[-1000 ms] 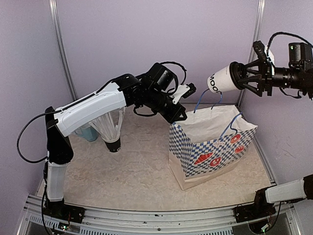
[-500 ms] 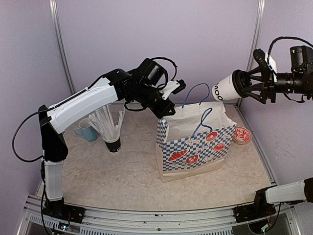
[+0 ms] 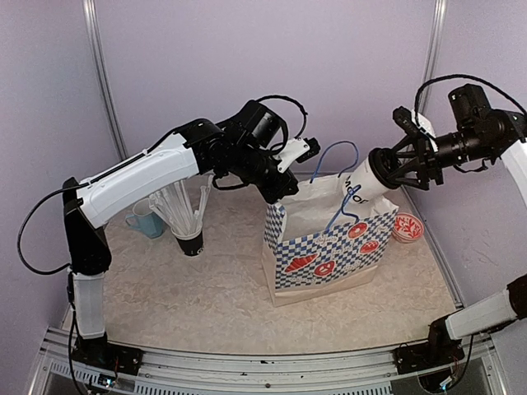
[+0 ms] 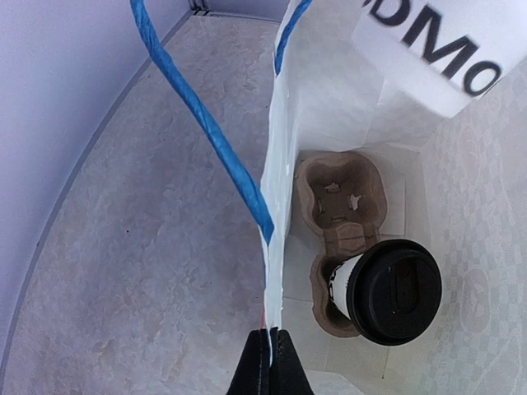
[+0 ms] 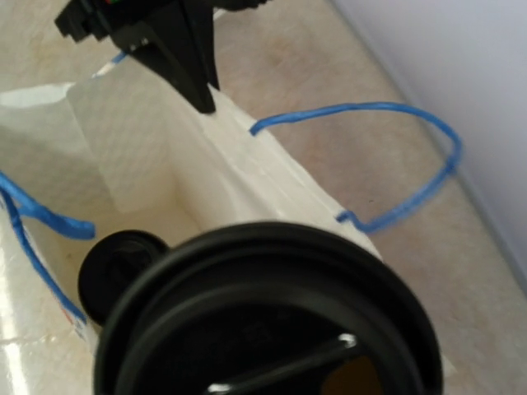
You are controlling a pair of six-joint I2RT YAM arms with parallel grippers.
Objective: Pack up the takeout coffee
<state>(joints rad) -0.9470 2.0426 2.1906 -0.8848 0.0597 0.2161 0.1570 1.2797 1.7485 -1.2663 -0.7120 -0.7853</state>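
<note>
Inside the bag [image 4: 321,90], left wrist view shows one cup [image 4: 394,290] in carrier [image 4: 338,193].

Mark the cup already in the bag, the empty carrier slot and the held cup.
packed cup [image 4: 394,290], left wrist view, lid top.
empty carrier slot [image 4: 339,196], left wrist view, well floor.
held cup [image 3: 370,172], top external view, white side wall.

The left arm [image 3: 140,177] and right arm [image 3: 482,319] have white shells, black joints, looping black cables [image 3: 19,247].
</note>
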